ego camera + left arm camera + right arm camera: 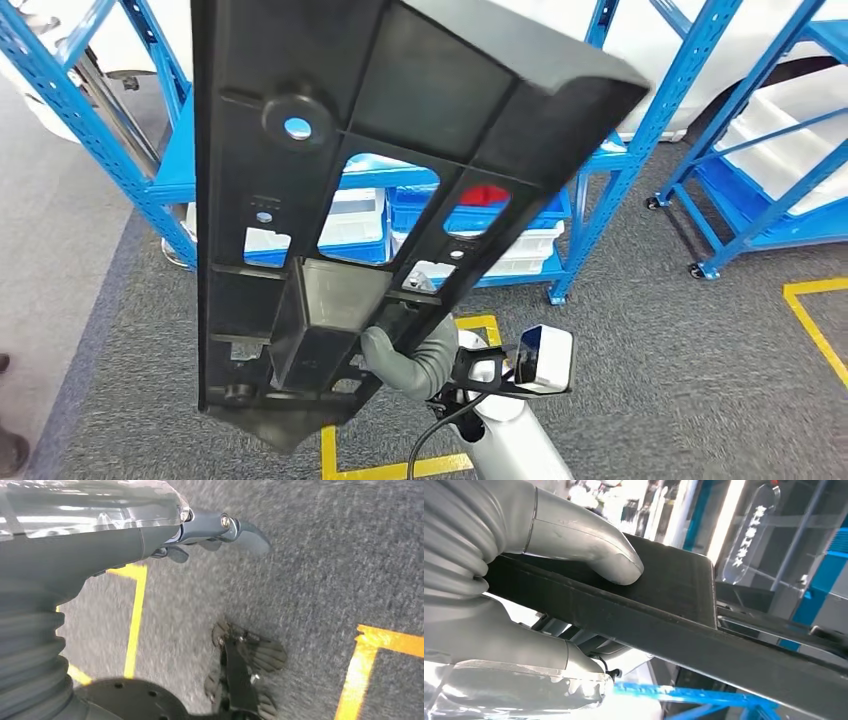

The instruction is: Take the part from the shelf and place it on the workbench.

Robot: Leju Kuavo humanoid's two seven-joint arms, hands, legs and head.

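Rising across the middle of the head view, a long black plastic part (330, 200) with ribs and cut-out openings is held up close to the camera, tilted so its far end leans to the right. The right hand (405, 352) grips it near its low end, grey thumb curled against the ribbed underside, with a small white-cased camera (545, 358) on the wrist behind it. Beyond the part stands a blue shelf (620, 150) carrying blue and white bins (480, 225), and a second blue shelf (770, 150) stands further right; yellow floor tape (815, 315) marks the grey carpet. The left wrist view looks down at the carpet (310, 570) and its yellow lines: the left hand (210, 535) hangs there holding nothing, its dark fingers (252, 536) stretched out and apart. The right wrist view adds what the head view hides: the thick grey thumb (589, 545) presses flat on one face of the part (674, 615), with another finger (514, 650) beneath the opposite face, so the black panel is clamped between them, blue shelf posts blurred behind.
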